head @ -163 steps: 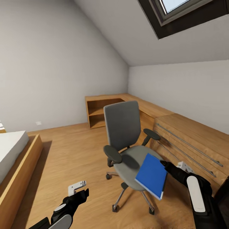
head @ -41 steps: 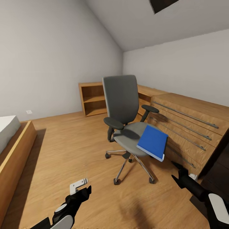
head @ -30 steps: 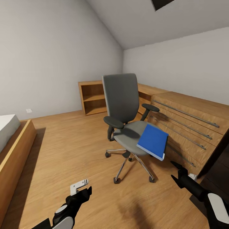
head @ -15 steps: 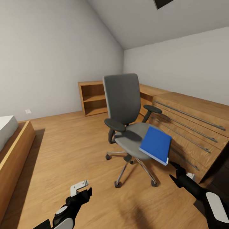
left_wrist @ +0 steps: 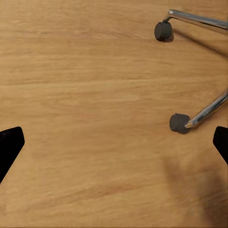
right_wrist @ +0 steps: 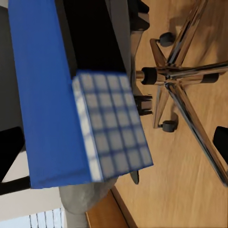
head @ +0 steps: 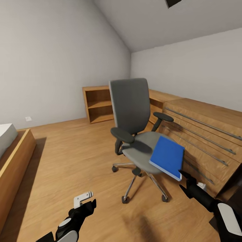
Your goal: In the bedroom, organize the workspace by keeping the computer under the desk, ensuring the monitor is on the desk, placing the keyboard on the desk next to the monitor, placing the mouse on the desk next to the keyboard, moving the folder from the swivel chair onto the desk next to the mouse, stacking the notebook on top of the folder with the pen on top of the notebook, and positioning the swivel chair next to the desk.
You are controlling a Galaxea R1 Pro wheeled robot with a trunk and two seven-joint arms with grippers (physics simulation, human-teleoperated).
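Observation:
The grey swivel chair [head: 131, 111] stands mid-room on its chrome base [right_wrist: 175, 76]. The blue folder [head: 167, 162] lies tilted on the seat, overhanging its front right edge. My right gripper [head: 184, 176] hangs open just below the folder's lower corner; in the right wrist view the folder [right_wrist: 47, 95] sits close ahead of the spread right gripper [right_wrist: 115, 145]. My left gripper [head: 86, 201] is open low over the oak floor, its [left_wrist: 114, 145] fingers wide apart near a chair caster [left_wrist: 179, 123]. The desk, computer, monitor, keyboard, mouse, notebook and pen are out of view.
An oak dresser [head: 205, 134] with bar handles runs along the right wall, close behind the chair. An oak open shelf [head: 99, 106] stands in the far corner. A bed frame [head: 16, 158] borders the left. Bare floor lies between bed and chair.
Five seconds ago my right gripper was at the folder's edge; it now sits lower and apart. In the last second the view drifted slightly and that gripper edged up towards the folder's corner.

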